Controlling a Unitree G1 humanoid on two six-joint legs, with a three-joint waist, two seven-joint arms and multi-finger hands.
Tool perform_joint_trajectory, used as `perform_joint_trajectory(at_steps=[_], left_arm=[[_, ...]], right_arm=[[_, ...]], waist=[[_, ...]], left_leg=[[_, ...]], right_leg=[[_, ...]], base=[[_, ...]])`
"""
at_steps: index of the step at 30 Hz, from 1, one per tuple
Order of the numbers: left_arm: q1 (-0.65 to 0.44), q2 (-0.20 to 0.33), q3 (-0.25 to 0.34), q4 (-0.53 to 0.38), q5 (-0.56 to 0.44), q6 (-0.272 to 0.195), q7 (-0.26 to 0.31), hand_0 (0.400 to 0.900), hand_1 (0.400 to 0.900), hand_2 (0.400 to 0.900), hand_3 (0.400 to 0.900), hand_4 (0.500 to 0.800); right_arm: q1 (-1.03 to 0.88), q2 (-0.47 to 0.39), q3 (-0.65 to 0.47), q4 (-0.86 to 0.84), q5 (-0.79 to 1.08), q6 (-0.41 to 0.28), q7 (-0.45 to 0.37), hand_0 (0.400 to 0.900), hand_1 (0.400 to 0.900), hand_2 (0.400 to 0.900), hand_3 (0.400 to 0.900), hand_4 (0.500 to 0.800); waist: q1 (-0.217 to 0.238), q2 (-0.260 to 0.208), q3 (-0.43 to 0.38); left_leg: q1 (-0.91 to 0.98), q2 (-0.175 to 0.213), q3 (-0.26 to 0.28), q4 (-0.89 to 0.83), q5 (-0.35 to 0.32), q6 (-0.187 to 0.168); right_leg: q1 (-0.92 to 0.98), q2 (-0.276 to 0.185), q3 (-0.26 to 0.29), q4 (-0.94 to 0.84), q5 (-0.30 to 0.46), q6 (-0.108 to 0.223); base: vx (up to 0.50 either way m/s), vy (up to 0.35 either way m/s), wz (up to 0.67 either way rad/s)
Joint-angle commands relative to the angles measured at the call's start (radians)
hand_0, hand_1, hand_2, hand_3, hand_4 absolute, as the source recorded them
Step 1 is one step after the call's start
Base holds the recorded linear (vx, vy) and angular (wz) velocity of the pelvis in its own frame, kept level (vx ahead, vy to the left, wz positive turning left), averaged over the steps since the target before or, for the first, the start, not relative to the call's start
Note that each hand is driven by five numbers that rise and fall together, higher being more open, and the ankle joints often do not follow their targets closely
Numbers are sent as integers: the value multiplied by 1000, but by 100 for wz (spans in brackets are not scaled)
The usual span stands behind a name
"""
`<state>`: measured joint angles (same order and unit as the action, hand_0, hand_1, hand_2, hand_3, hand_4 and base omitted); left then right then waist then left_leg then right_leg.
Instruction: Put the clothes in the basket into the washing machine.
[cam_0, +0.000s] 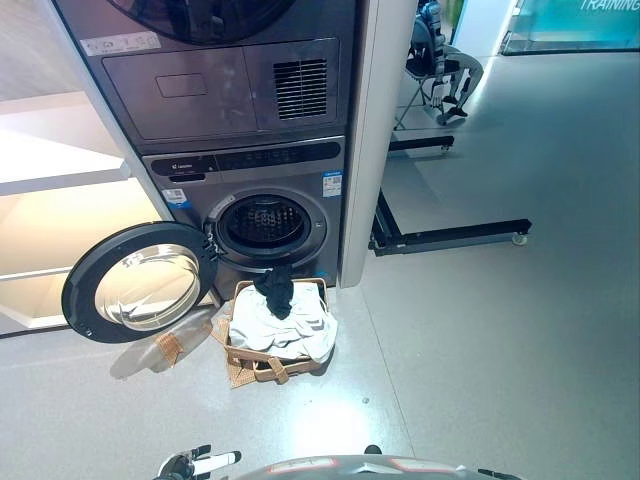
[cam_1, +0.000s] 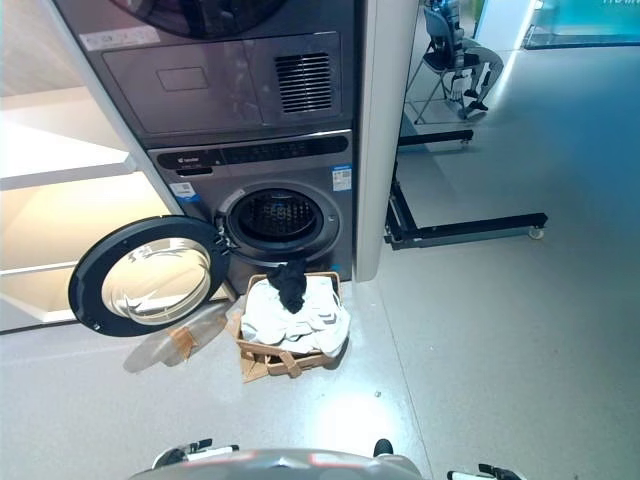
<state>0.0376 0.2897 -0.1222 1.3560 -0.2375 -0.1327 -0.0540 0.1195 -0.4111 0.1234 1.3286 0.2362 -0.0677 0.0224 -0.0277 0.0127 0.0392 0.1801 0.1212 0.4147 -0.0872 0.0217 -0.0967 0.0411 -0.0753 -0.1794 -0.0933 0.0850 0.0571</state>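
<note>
- The opening step was judged to be in hand: no garment had been taken up, and both hands were well short of the basket (cam_0: 278, 345).
- The basket was found on the floor far ahead of the hands, directly below the drum opening (cam_0: 265, 222), nearly touching the washer (cam_0: 250, 190) front.
- White clothes (cam_0: 285, 328) were seen heaped in it and spilling over its rim; a dark garment (cam_0: 275, 290) lay on top, at the side nearest the drum.
- The door (cam_0: 140, 282) was recorded fully open, swung out ahead and to the left of the left hand.
- The next move was judged to call for an approach towards the basket, then a reach down; the dark garment appeared the easiest first grasp.
- The left hand (cam_0: 198, 464) was noted at the bottom edge, held low and close in, nothing in its hold. Only a small part was visible; whether its fingers were spread or curled could not be told.
- The right hand (cam_1: 492, 472) was barely visible at the bottom edge; its state could not be told either.
</note>
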Motion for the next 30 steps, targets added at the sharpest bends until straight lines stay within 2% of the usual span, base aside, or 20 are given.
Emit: perform_joint_trajectory(at_steps=[1,15,16,21,25,30], left_arm=[[-42,30,5,11,-50,-34,1,900,900,900,900,800],[-42,24,3,12,-46,-34,-1,900,900,900,900,800],[-41,22,1,11,-48,-34,-2,900,900,900,900,800],[-41,26,2,11,-42,-33,-1,900,900,900,900,800],[-39,33,6,9,-42,-33,3,900,900,900,900,800],[-44,46,13,0,-45,-31,10,900,900,900,900,800]], right_arm=[[-58,-15,1,56,29,-36,-26,900,900,900,900,800],[-59,-12,-2,58,31,-31,-27,900,900,900,900,800],[-57,-12,-1,59,31,-32,-26,900,900,900,900,800],[-58,-13,-1,56,31,-30,-25,900,900,900,900,800],[-62,-13,-3,53,36,-29,-26,900,900,900,900,800],[-80,-19,7,40,38,-32,-25,900,900,900,900,800]], waist=[[-10,4,13],[-10,6,13],[-11,7,15],[-11,9,20],[-12,12,26],[-9,17,40]], left_leg=[[-18,21,-39,0,-27,-12],[-29,25,-33,0,-13,-8],[-19,25,-39,0,-24,-14],[-20,30,-39,0,-20,-17],[-17,43,-39,0,-11,-21],[-5,74,-28,0,27,-29]], right_leg=[[60,-59,-34,34,-68,81],[50,-54,-37,34,-63,70],[59,-55,-36,37,-74,77],[54,-49,-34,47,-83,73],[45,-37,-21,70,-101,63],[16,-3,12,131,-146,32]], base=[[0,0,0],[-5,-5,0],[44,-3,3],[13,-9,1],[19,-59,-2],[9,-124,-11]])
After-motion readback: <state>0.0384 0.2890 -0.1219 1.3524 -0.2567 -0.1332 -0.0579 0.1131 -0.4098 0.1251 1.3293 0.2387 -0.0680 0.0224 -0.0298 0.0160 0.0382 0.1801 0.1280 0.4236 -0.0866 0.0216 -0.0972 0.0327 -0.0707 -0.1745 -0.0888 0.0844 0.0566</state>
